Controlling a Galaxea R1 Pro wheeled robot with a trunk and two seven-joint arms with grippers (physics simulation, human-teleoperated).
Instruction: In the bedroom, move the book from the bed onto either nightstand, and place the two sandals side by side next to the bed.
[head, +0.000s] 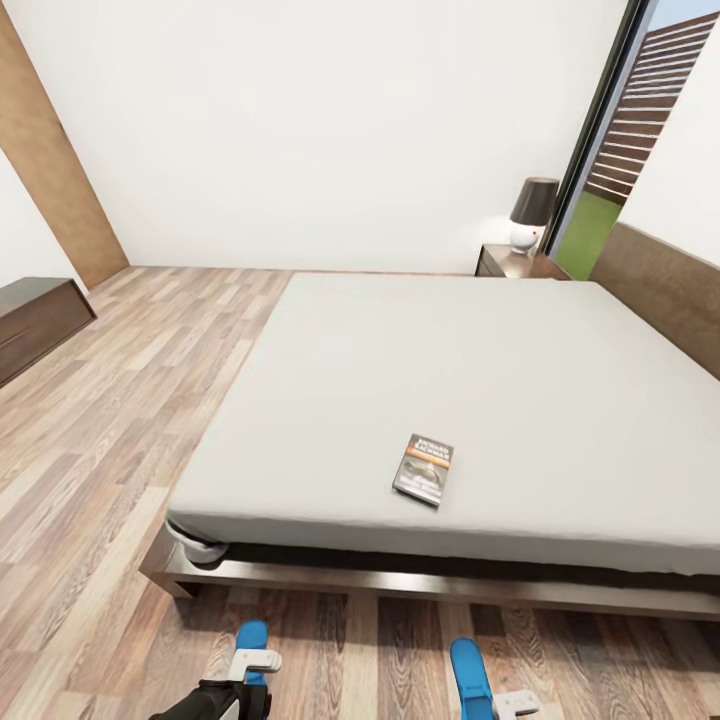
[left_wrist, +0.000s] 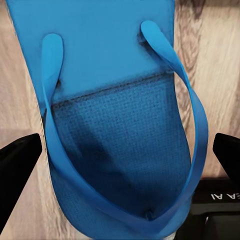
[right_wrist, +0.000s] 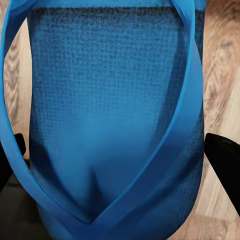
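Step in hand: sandal placement. Left sandal (head: 251, 637) and right sandal (head: 468, 672) are held above floor (head: 110, 450) near bed (head: 450, 380), apart. Both jaws spread wide, straddling sandals, gripping them. Book (head: 424, 468) on bed. Next: align sandals, then fetch book.

book: a small thin paperback (head: 424, 468) with a dark cover, orange band and greyish picture, lying flat on the mattress near its foot edge, at 7 o'clock of the bed's middle.
bed: a large low double bed (head: 420, 400) with a plain light-grey mattress, dark brown wooden frame and headboard.
nightstand: a low dark-brown wooden cabinet (head: 515, 264), at the bed's far corner, 1 o'clock.
sandals: two bright blue flat sandals, one (head: 252, 640) (left_wrist: 115, 125) at 7 o'clock of the book, the other (head: 470, 678) (right_wrist: 115, 125) at 5 o'clock, apart, both over the wood-plank floor before the bed's foot.
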